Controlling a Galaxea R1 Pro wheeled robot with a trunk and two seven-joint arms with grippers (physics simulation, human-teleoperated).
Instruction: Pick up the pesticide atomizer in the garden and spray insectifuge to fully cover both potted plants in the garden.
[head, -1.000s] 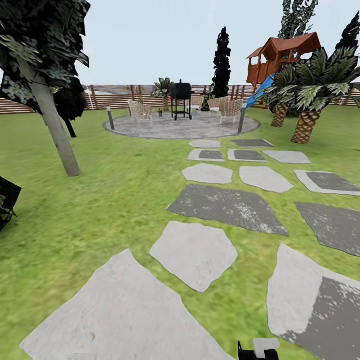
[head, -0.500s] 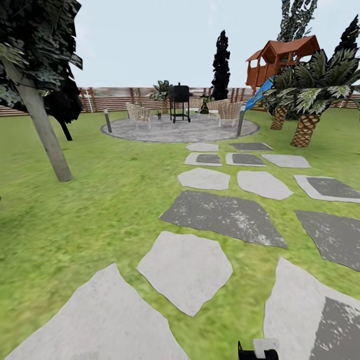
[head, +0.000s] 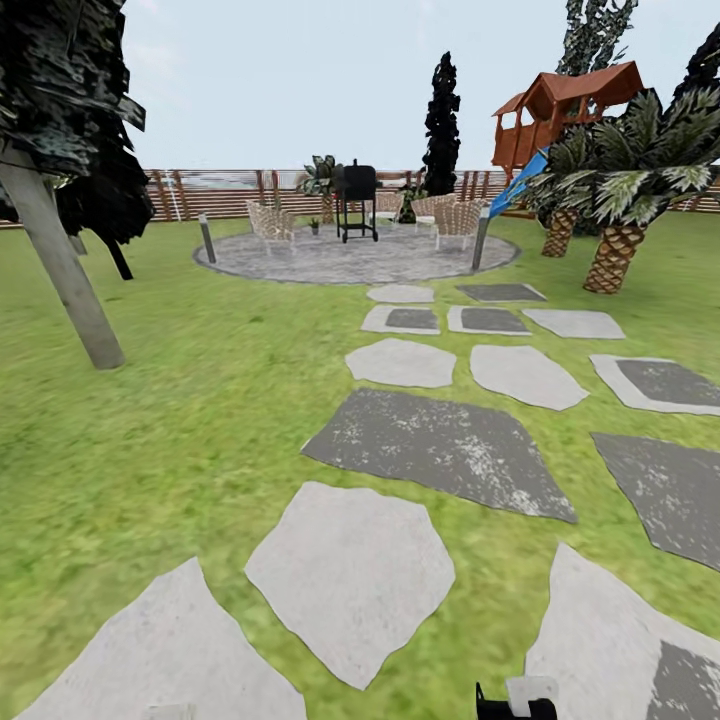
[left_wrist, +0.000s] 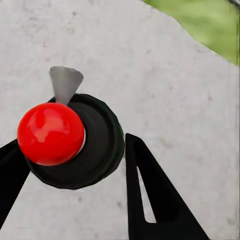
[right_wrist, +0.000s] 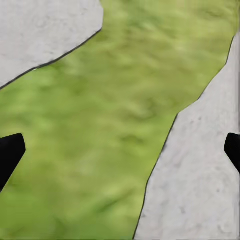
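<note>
In the left wrist view the pesticide atomizer (left_wrist: 95, 150) is seen from above: a round black body with a red ball top and a grey nozzle. My left gripper (left_wrist: 72, 146) is shut on it, one black finger (left_wrist: 150, 195) against each side, above a grey stepping stone (left_wrist: 165, 75). My right gripper (right_wrist: 120, 150) is open and holds nothing, hanging over grass and stone edges. In the head view the garden lawn (head: 200, 400) stretches ahead. A tiny potted plant (head: 314, 227) stands on the far round patio (head: 350, 265), too small to make out.
Stepping stones (head: 440, 450) lead to the patio, which holds a black grill (head: 358, 200) and wicker chairs (head: 270, 222). A leaning tree trunk (head: 60, 270) is at left, palms (head: 610, 250) and a playhouse (head: 560, 110) at right, a slatted fence (head: 230, 195) behind.
The whole head view has shifted: the tree trunk slid left and the stones moved nearer, so the camera has moved. The dark object at the left edge has left the picture.
</note>
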